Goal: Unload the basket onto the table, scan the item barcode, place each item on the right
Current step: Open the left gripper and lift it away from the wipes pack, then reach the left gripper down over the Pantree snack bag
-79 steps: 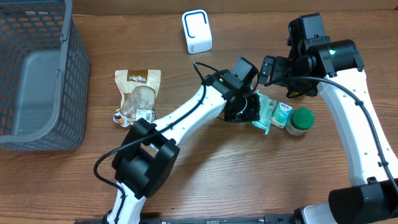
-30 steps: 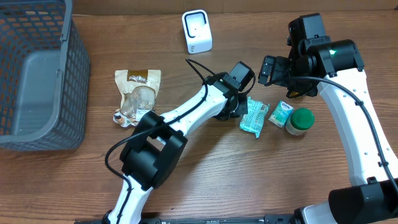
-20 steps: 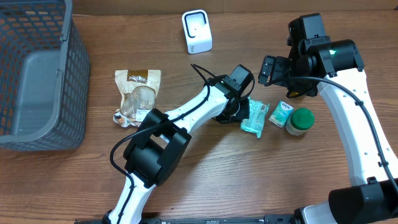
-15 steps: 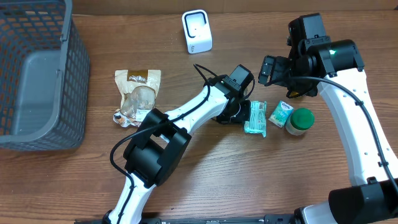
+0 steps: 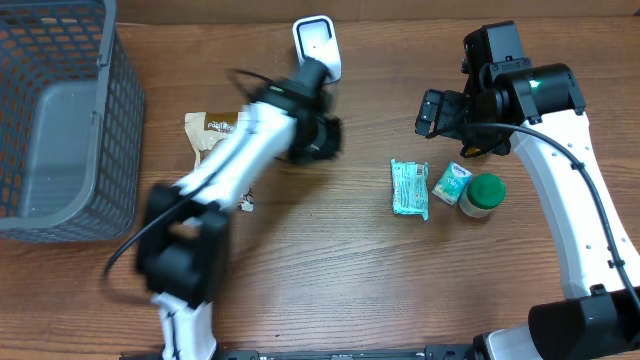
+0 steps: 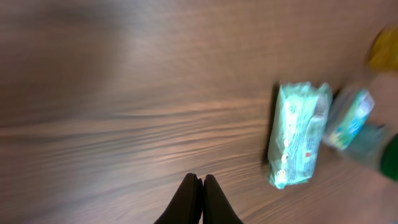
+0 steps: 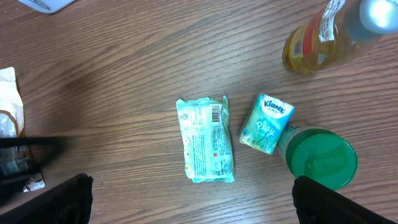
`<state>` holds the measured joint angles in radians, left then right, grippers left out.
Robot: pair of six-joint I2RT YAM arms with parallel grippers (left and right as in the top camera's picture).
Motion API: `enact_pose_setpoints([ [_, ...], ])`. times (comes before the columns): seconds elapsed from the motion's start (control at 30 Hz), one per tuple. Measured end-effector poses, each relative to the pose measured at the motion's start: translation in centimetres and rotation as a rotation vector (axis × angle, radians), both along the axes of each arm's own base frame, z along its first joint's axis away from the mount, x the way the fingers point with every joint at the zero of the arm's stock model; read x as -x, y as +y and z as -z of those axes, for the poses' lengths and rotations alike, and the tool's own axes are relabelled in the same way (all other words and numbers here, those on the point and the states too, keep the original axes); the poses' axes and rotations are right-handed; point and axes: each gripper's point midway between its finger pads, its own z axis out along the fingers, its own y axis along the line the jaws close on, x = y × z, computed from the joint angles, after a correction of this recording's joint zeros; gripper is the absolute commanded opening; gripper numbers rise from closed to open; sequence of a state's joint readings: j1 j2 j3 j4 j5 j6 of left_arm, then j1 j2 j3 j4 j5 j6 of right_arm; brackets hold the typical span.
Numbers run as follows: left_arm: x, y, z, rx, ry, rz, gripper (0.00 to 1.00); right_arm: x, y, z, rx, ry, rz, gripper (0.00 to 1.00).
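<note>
- The wipes packet (image 5: 409, 187) lies flat on the table (image 5: 330, 270), held by neither arm, well to the right of the scanner (image 5: 317, 48) and nearer the robot. Its barcode (image 7: 214, 113) faces up. It likely has to be lifted and tipped toward the scanner, and a grasp over that end could hide the code under a finger.
- The tissue pack (image 5: 451, 184) sits just beside the packet, on its side away from the scanner, with the green-lidded jar (image 5: 486, 193) close against it. A wide or off-centre grasp could drag the pack along or knock the jar over.
- The right gripper (image 7: 189, 199) hovers above this cluster with its fingers spread wide and empty.
- The left gripper (image 6: 198, 180) has its fingers pressed together on nothing. In the overhead view it shows blurred, just in front of the scanner. A careless pass there could bump the scanner askew, or catch the snack pouch (image 5: 210, 130) to the scanner's left.
</note>
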<state>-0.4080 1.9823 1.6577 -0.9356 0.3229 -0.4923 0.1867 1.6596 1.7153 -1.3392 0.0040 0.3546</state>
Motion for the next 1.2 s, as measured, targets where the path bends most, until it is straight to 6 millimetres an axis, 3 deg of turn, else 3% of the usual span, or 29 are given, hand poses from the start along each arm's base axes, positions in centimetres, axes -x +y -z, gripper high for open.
enact_pose_setpoints([
  [0.07, -0.6, 3.8, -3.6, -0.037, -0.075, -0.072, 0.1, 0.0, 0.0, 0.0, -0.001, -0.001, 0.0, 1.0],
  [0.13, -0.7, 7.4, -6.2, -0.097, -0.133, -0.134, 0.23, 0.0, 0.0, 0.0, 0.0, -0.001, 0.0, 1.0],
  [0.23, -0.2, 12.7, -8.0, -0.208, -0.159, -0.241, 0.3, 0.0, 0.0, 0.0, -0.001, 0.0, 0.0, 1.0],
  [0.37, -0.2, 19.0, -6.9, -0.37, -0.118, -0.368, 0.33, 0.0, 0.0, 0.0, 0.0, 0.0, 0.0, 1.0],
  [0.5, -0.4, 22.1, -4.7, -0.446, -0.055, -0.423, 0.35, 0.0, 0.0, 0.0, 0.0, 0.0, 0.0, 1.0],
  [0.67, -0.5, 24.1, -0.3, -0.51, 0.059, -0.436, 0.32, 0.0, 0.0, 0.0, 0.0, 0.0, 0.0, 1.0],
  [0.87, -0.2, 24.3, 4.3, -0.552, 0.169, -0.374, 0.31, 0.0, 0.0, 0.0, 0.0, 0.0, 0.0, 1.0],
  [0.93, 0.2, 24.3, 5.7, -0.564, 0.21, -0.348, 0.23, 0.0, 0.0, 0.0, 0.0, 0.0, 0.0, 1.0],
  [1.0, 0.9, 24.2, 7.1, -0.572, 0.267, -0.328, 0.09, 0.0, 0.0, 0.0, 0.0, 0.0, 0.0, 1.0],
  [1.2, 2.8, 22.6, 9.3, -0.498, 0.39, -0.257, 0.06, 0.0, 0.0, 0.0, 0.0, 0.0, 0.0, 1.0],
])
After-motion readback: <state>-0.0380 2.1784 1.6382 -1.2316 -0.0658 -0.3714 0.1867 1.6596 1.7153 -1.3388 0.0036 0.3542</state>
